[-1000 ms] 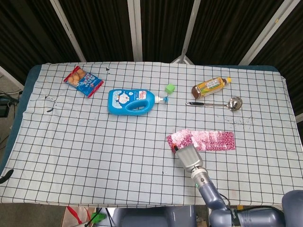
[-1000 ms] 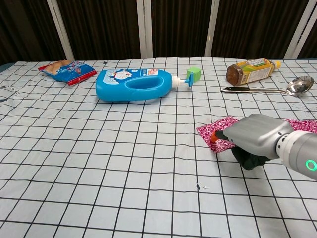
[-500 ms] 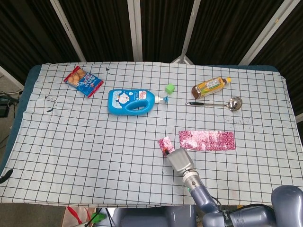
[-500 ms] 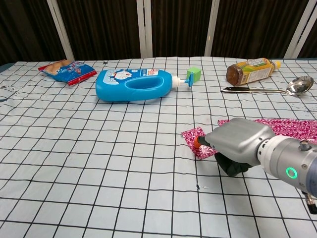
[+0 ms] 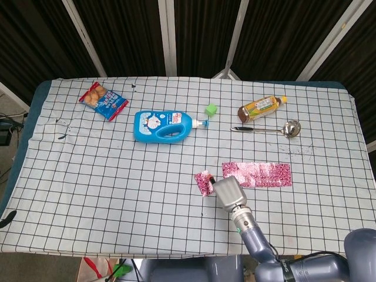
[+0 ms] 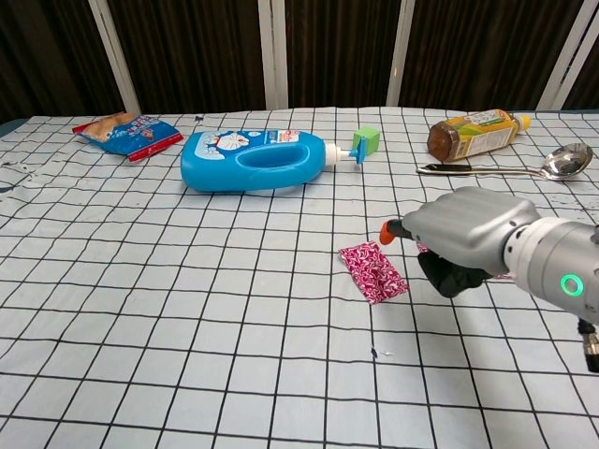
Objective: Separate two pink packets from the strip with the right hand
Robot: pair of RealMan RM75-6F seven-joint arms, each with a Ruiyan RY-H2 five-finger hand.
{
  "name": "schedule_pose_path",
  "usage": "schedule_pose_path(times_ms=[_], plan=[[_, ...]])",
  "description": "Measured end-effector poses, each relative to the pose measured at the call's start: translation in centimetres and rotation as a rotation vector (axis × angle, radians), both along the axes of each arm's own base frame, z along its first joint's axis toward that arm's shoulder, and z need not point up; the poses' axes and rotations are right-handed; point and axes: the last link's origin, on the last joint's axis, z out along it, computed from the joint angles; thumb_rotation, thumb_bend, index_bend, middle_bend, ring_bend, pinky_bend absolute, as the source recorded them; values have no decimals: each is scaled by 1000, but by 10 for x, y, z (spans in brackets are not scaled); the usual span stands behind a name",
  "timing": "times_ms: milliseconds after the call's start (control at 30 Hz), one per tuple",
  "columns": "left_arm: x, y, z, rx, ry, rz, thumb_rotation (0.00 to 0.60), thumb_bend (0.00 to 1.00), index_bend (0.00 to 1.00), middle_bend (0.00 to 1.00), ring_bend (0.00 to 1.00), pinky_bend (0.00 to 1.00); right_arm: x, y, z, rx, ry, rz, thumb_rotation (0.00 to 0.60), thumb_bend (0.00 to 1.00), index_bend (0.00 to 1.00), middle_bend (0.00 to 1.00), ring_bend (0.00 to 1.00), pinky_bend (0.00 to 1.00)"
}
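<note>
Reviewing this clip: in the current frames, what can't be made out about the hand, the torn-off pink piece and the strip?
- Chest view: the rest of the pink packet strip is hidden behind the right hand.
- Both views: how the right hand's fingers lie underneath is hidden by its silver back.
- Both views: whether the separated pink piece holds one packet or two is too small to tell.
- Left hand: outside both views.
</note>
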Motion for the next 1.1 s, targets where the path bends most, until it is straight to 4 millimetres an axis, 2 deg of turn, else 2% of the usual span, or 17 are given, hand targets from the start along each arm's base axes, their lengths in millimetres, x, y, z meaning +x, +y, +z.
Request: schedule_pose_path(times_ms=[367,867,1100], plan=[[1,0,-1,2,6,3,600,275,136,0,0,84,-33,-3,16,-4,69,-54,600,819,188,852,884,711],[1,0,-2,5,9,8,600,275,136,0,0,84,-50,-5,12,16,86,-92,600,819,189,852,884,711],[1,0,-2,4,10,7,600,275,136,0,0,84,-50,-3,11,23,84,-90,600,820,188,852,885,711]])
